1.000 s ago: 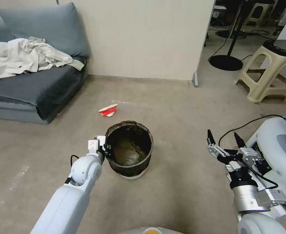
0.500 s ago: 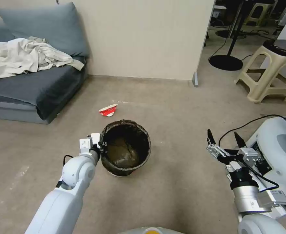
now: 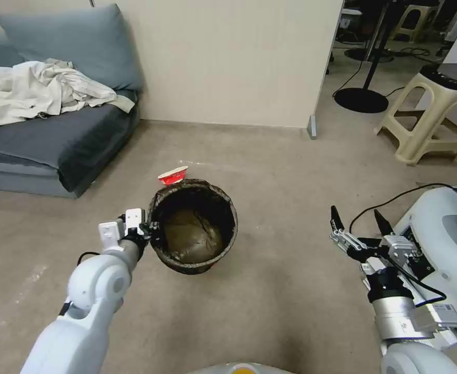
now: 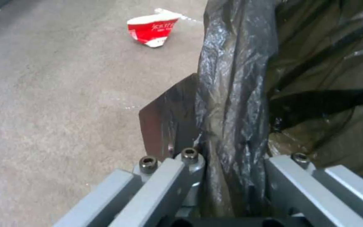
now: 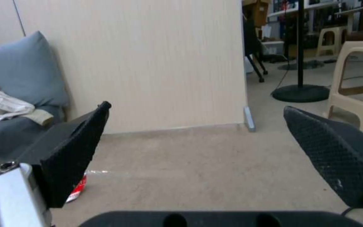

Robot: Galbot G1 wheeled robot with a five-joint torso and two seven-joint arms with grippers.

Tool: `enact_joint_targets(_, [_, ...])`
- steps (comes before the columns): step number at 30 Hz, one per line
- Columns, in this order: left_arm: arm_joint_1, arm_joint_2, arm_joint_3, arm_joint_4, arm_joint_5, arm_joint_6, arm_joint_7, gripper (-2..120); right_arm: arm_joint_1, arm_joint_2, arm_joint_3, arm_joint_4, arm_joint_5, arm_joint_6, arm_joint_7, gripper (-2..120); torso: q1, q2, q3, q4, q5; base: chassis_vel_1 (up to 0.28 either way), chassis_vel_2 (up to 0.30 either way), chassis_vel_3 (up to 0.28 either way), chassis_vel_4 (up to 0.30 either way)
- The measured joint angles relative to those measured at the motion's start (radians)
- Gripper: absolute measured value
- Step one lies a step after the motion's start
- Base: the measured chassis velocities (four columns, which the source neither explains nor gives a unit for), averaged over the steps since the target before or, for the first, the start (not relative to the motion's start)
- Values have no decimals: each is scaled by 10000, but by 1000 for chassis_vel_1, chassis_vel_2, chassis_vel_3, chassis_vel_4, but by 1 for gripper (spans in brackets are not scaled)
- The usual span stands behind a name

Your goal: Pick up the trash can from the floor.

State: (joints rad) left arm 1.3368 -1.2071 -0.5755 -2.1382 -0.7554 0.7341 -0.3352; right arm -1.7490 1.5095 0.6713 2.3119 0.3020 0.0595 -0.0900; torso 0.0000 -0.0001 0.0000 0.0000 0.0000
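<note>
Down on the floor (image 3: 291, 311): that's where my head view looks, beige concrete, couch (image 3: 46, 140) off to the left, stool (image 3: 436, 114) far right.
Trash can (image 3: 193, 226): small round bin with a dark bag folded over the rim, tipped toward me. I can't see its base, so I'd guess it's lifted clear of the floor but can't swear to it.
Left claw (image 3: 148, 235): clenched on the can's left rim. My left wrist view has one finger outside the wall and one inside, bag film (image 4: 232, 104) bunched between them.
Right claw (image 3: 357, 221): spread wide, hanging idle well to the right of the can, holding nothing.
Handling: looks light and empty, thin plastic, so the wall will probably flex. That bag is slick and loose, so a pinch on film alone could slide.
Where to hold: rim edge, where the fold sits over the stiff lip, exactly where I've got it.
Risk: one-sided grip means it swings and tilts.
Nearby: crushed red-and-white cup (image 3: 172, 176) just past the can, not touching.
</note>
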Motion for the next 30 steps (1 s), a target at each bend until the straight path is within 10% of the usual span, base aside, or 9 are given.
enact_joint_targets(30, [387, 161, -360, -389, -812, 0, -108, 2, 45, -20, -72, -8, 13, 2, 2, 100, 0, 0, 0, 0, 0, 0, 0, 0, 0])
